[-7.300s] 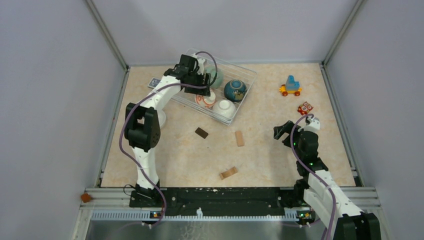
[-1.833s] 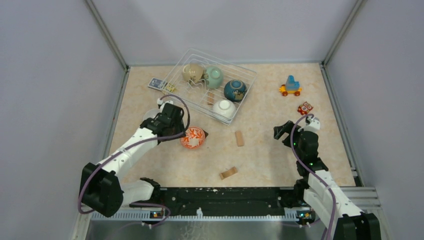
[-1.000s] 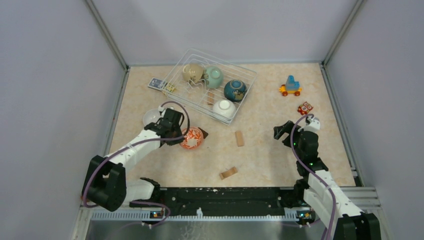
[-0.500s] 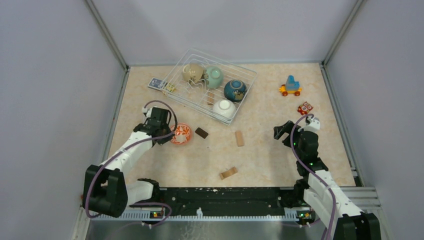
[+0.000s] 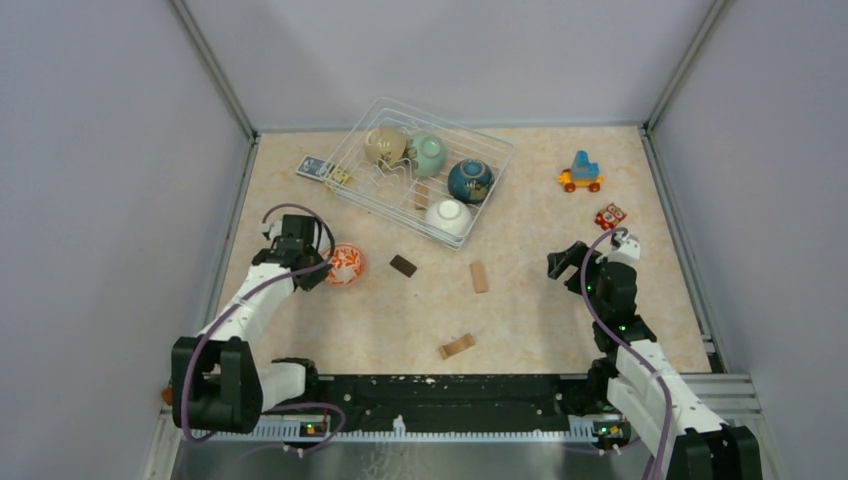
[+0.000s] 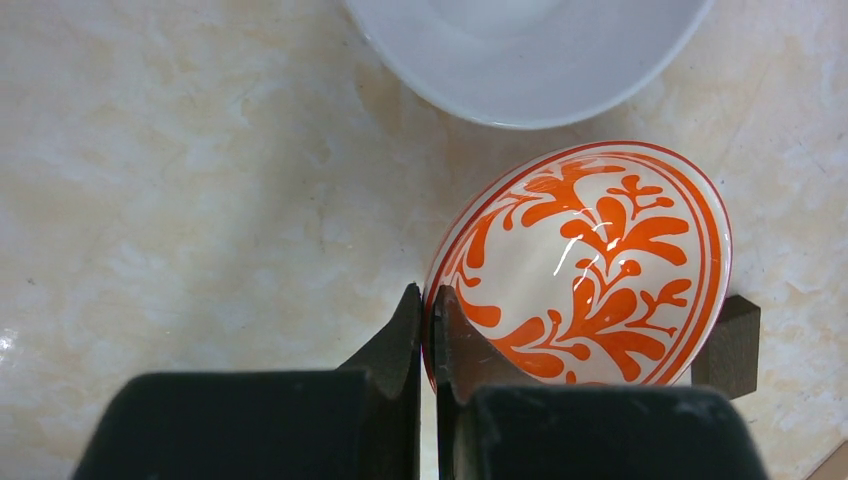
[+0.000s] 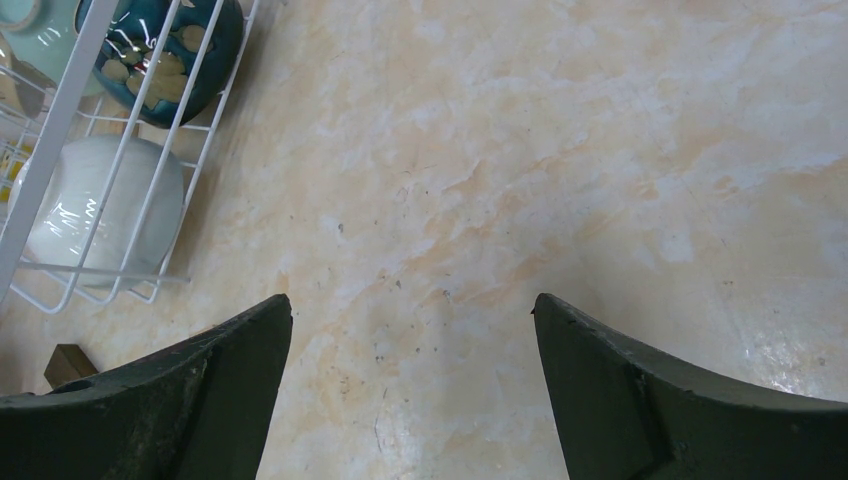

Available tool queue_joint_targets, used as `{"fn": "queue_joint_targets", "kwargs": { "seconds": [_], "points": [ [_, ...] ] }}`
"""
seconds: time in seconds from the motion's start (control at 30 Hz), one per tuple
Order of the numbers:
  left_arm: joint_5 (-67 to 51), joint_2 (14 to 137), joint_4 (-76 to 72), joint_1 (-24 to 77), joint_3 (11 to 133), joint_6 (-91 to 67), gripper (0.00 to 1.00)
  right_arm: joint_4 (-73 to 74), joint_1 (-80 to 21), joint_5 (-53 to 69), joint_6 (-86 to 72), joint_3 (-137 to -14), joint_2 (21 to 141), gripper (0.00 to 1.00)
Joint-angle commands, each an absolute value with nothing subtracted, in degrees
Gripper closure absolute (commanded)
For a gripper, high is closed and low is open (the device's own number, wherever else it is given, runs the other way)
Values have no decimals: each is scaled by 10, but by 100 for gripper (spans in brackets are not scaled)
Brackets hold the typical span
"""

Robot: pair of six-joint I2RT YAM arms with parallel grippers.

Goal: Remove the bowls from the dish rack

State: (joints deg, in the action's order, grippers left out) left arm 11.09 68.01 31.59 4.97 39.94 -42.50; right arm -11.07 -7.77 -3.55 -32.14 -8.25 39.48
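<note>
The white bowl with orange-red pattern [image 5: 344, 265] [image 6: 590, 270] is tilted on its side on the table's left, outside the dish rack [image 5: 497, 146]. My left gripper [image 5: 322, 270] [image 6: 428, 298] is shut on its rim. A plain white bowl [image 6: 530, 50] sits just beyond it. Inside the rack are a beige bowl [image 5: 384, 145], a mint green bowl [image 5: 429, 154], a dark blue bowl [image 5: 469, 180] [image 7: 165, 55] and a white bowl [image 5: 449, 216] [image 7: 95, 205]. My right gripper [image 5: 562, 260] [image 7: 412, 310] is open over bare table at the right.
A dark block [image 5: 403, 265] [image 6: 728, 345] lies right of the held bowl. Two wooden blocks [image 5: 480, 277] [image 5: 457, 346] lie mid-table. A toy train [image 5: 581, 173] and a red toy [image 5: 610, 216] sit at the right. A card [image 5: 313, 166] lies left of the rack.
My left gripper has closed on the patterned bowl's rim and moved it left, away from the dark block and toward the plain white bowl. The right arm has stayed still.
</note>
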Motion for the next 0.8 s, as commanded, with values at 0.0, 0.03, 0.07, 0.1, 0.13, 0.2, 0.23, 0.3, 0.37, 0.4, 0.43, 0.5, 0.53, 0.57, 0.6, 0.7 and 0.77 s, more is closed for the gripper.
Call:
{"fn": "queue_joint_targets", "kwargs": {
  "seconds": [0.0,0.03,0.07,0.1,0.13,0.2,0.23,0.3,0.37,0.4,0.43,0.5,0.53,0.57,0.6,0.7,0.77],
  "points": [
    [143,678,344,23,402,-444,95,-129,-81,-37,-320,-85,396,10],
    [153,676,352,20,403,-450,93,-129,-81,-38,-320,-85,396,10],
    [158,675,357,18,403,-452,90,-129,-81,-38,-320,-86,396,10],
    [159,674,359,17,402,-451,87,-129,-81,-38,-320,-85,396,10],
    [156,672,359,17,401,-450,83,-129,-81,-39,-320,-85,396,10],
    [144,668,358,17,402,-444,72,-129,-81,-38,-320,-85,396,10],
    [138,664,359,17,405,-437,65,-130,-81,-38,-320,-85,396,10],
    [124,652,366,17,417,-424,55,-129,-81,-39,-320,-85,396,10],
    [121,635,380,17,438,-416,47,-129,-81,-39,-320,-85,396,10],
    [121,626,385,17,449,-407,44,-129,-81,-39,-320,-86,395,10],
    [120,617,389,17,463,-397,41,-129,-81,-40,-320,-85,395,10],
    [114,606,402,18,493,-378,38,-128,-81,-40,-320,-85,395,10],
    [112,601,409,18,507,-370,37,-128,-81,-40,-320,-85,396,10],
    [103,597,413,18,524,-360,33,-128,-81,-40,-320,-86,395,10],
    [84,591,413,18,531,-346,23,-128,-81,-40,-320,-85,395,10],
    [-30,566,385,18,541,-285,3,-127,-81,-40,-320,-85,395,10],
    [-114,541,342,18,526,-248,1,-128,-81,-40,-320,-85,394,10]
  ]
}}
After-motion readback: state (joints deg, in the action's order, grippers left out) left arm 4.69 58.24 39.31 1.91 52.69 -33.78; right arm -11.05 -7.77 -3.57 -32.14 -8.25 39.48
